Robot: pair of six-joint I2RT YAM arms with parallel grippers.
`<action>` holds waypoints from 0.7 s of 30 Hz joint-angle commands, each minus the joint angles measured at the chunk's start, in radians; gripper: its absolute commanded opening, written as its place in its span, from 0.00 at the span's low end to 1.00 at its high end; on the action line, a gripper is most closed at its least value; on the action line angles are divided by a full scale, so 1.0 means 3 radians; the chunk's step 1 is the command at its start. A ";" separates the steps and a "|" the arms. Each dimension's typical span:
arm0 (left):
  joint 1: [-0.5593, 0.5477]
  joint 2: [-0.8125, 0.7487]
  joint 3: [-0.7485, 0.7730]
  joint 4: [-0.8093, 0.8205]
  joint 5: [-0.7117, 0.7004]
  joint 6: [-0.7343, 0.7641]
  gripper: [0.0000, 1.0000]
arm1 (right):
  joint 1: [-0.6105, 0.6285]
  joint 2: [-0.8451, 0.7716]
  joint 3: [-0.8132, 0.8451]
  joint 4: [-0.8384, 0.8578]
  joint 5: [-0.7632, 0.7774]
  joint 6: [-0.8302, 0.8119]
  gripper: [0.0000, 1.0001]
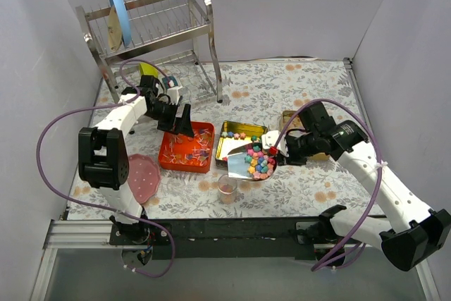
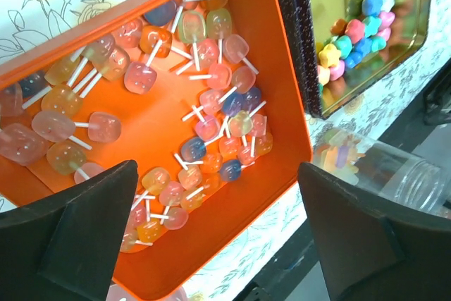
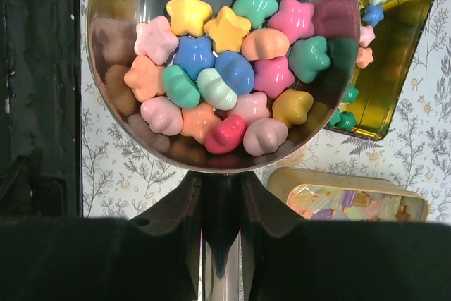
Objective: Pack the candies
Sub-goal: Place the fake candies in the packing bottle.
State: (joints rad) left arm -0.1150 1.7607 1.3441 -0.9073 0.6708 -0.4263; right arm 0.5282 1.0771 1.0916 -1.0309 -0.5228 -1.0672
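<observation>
Two end effectors logged. My left end effector (image 2: 217, 174) hangs, fingers wide apart, over the orange tray (image 2: 141, 153) of jelly lollipops (image 2: 211, 75). My right end effector (image 3: 222, 244) is clamped on the handle of a metal scoop (image 3: 116, 40) heaped with pastel star candies (image 3: 225, 75), just beside the gold tin (image 3: 402, 47).

The star-shaped candies (image 3: 232, 75) in the silver scoop (image 3: 113, 5) were yellow, teal, pink, blue, peach and red. Across the middle of the left wrist view, the tray (image 2: 151, 128) was orange, its lollipops (image 2: 141, 75) translucent pink, amber and blue on white sticks. The tabletop (image 1: 296, 89) wore a grey-and-peach floral print.
</observation>
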 commanded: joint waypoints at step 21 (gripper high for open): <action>0.0087 -0.0398 -0.0155 0.0171 0.0014 -0.0098 0.98 | 0.0622 0.0050 0.0288 0.0174 0.0740 0.0085 0.01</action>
State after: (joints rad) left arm -0.0982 1.6920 1.2980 -0.8799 0.6559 -0.4503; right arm 0.7017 1.1072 1.1408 -1.0428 -0.3225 -1.0515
